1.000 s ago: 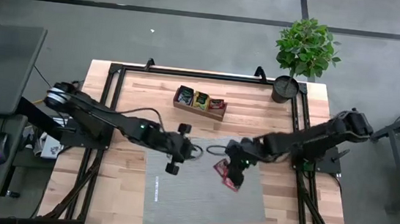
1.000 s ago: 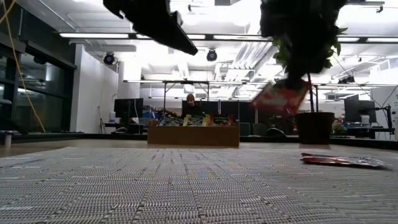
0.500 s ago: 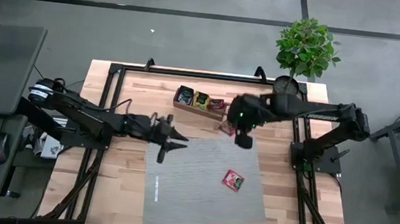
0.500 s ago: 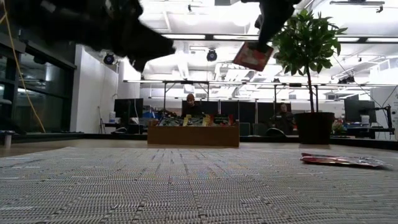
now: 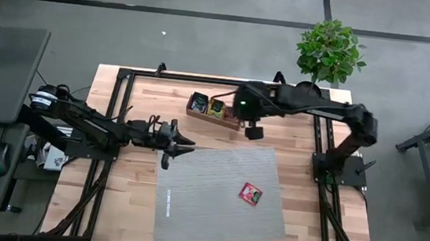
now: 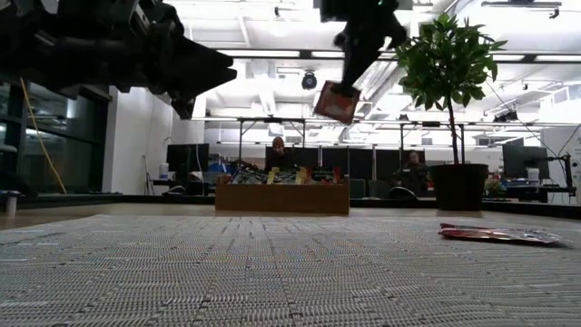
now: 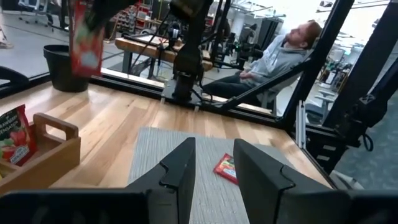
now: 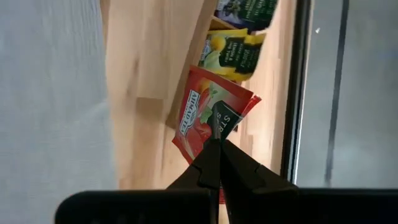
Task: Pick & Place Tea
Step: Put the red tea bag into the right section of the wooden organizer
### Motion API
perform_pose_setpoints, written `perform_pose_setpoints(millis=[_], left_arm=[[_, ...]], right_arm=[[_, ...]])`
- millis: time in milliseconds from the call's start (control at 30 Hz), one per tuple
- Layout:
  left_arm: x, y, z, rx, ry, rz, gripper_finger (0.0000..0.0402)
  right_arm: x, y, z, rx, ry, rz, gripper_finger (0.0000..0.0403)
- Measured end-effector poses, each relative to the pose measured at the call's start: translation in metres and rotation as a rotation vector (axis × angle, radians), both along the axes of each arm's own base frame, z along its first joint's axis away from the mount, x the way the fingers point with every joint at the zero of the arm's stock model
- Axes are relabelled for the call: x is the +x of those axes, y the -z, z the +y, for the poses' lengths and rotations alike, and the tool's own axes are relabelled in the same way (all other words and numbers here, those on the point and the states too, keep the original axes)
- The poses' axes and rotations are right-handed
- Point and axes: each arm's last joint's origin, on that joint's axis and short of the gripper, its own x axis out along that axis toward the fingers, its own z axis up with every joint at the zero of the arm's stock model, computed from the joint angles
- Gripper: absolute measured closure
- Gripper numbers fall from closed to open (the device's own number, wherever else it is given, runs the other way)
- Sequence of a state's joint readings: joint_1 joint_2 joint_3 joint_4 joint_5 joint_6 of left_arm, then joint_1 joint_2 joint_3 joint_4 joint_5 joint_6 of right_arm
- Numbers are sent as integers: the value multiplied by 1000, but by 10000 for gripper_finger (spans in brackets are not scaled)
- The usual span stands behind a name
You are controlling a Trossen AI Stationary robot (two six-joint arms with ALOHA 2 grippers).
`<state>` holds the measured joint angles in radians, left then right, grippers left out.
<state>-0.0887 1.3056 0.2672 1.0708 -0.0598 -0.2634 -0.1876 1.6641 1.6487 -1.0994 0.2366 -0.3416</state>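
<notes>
My right gripper [image 8: 217, 148] is shut on a red tea sachet [image 8: 208, 118], which hangs high over the table [image 6: 336, 102], near the right end of the wooden tray [image 5: 214, 111]. The tray holds black, yellow-green [image 8: 233, 50] and red sachets. A second red sachet [image 5: 251, 193] lies flat on the grey mat [image 5: 216, 192]. My left gripper [image 5: 180, 142] is open and level at the mat's far left corner, pointing toward the table's right; nothing is between its fingers [image 7: 186, 168]. My right gripper pinches the red sachet by one edge [image 8: 213, 135] between its two fingertips. The fingers come from above, slanting down. The sachet hangs tilted below them [image 6: 338, 98], lifted clear of mat and tray.
A potted plant [image 5: 319, 67] stands at the table's far right corner. A black frame [image 5: 124, 80] runs along the table's edges. A person [image 7: 273, 53] sits beyond the right edge. Bare wood lies between the tray and the mat.
My right gripper has lifted one red sachet off the mat and carried it up and toward the far edge, next to the tray, rolling as it went. The other red sachet stayed on the mat. My left gripper has drawn back toward the left edge and tipped level.
</notes>
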Motion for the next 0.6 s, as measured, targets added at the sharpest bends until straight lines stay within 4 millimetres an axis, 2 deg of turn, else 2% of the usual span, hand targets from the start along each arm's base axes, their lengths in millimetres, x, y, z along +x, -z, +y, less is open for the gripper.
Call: perform_pose_setpoints(millis=[300, 600], left_arm=[[0, -1, -1, -2, 25, -6, 293], [0, 0, -2, -3, 50, -5, 293]], right_arm=[[40, 45, -31, -162, -44, 176, 403], [55, 73, -51, -170, -64, 215, 403]])
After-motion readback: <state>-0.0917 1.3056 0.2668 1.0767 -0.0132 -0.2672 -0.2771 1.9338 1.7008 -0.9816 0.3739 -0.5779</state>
